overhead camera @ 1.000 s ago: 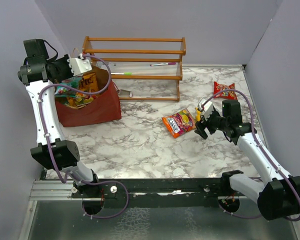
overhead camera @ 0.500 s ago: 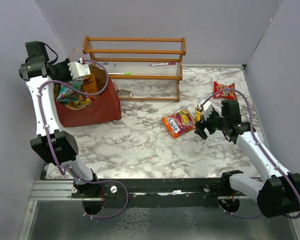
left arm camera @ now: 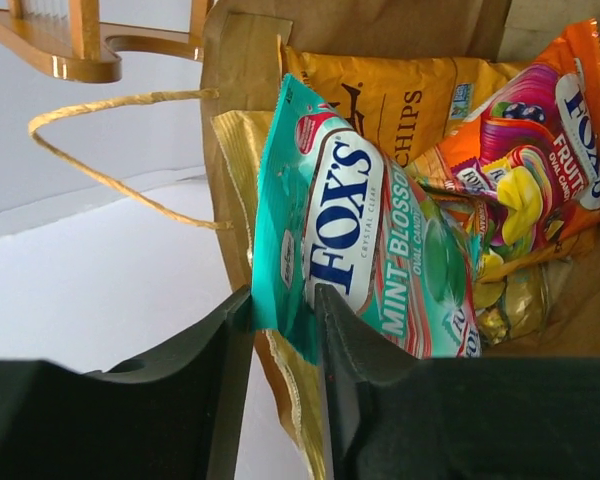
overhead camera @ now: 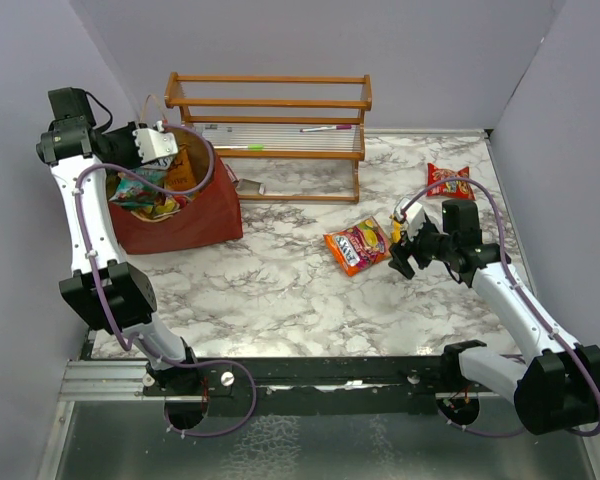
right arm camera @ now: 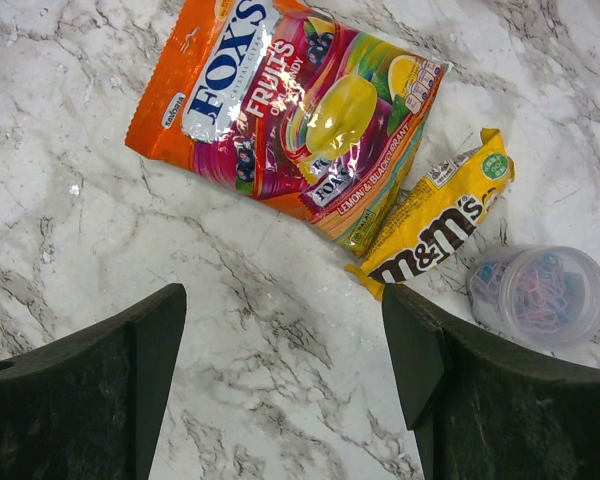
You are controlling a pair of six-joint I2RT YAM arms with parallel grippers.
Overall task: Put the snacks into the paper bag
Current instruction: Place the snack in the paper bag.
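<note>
At the upper left of the top view, the left gripper (left arm camera: pixel 283 300) is opening around the edge of a teal mint packet (left arm camera: pixel 370 250) in the mouth of the red paper bag (overhead camera: pixel 195 215), among other packets. Right of centre, the right gripper (right arm camera: pixel 280 340) hangs spread above an orange candy packet (right arm camera: pixel 280 110) and a yellow packet (right arm camera: pixel 440 215) lying on the table (overhead camera: pixel 280 290)

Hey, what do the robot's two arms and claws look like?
The left arm and right arm match: white links, bulky black joints, a thin purple cable looping alongside. The left claw and right claw each have two broad matte black fingers. No markings visible.
</note>
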